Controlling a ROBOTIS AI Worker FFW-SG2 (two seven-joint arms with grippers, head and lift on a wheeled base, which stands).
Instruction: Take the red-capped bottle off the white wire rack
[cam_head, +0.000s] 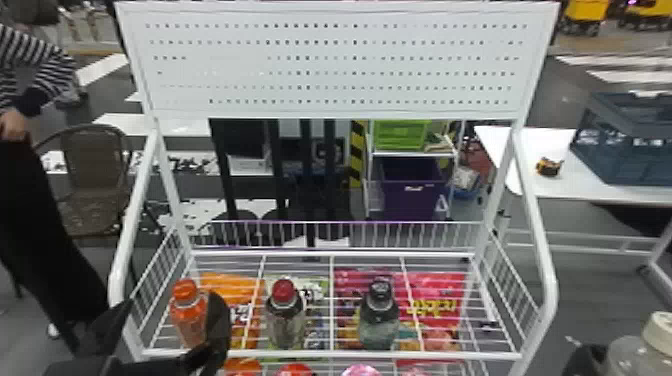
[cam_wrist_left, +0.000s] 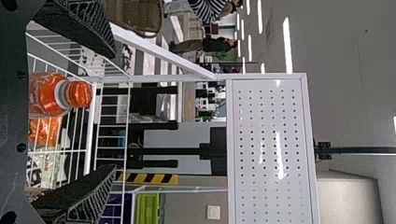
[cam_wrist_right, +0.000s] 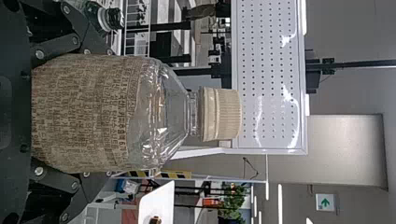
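The red-capped bottle (cam_head: 285, 315) stands on the white wire rack (cam_head: 330, 354), between an orange bottle (cam_head: 187, 312) on its left and a black-capped bottle (cam_head: 380, 317). My left gripper (cam_head: 172, 300) is open, one finger on each side of the orange bottle; the right-hand finger stands between that bottle and the red-capped one. In the left wrist view the orange bottle (cam_wrist_left: 46, 95) lies between the spread fingers of my left gripper (cam_wrist_left: 114, 110). At the head view's bottom right, my right gripper (cam_head: 587, 361) is shut on a cream-capped bottle (cam_head: 645, 347). The right wrist view shows my right gripper (cam_wrist_right: 77, 112) around this bottle (cam_wrist_right: 149, 114).
Snack bags (cam_head: 435, 305) lie beneath the wire shelf, and more items show below its front rail. Wire side walls (cam_head: 510, 290) and a perforated back board (cam_head: 330, 60) frame the rack. A white table with a dark crate (cam_head: 625, 145) stands behind right.
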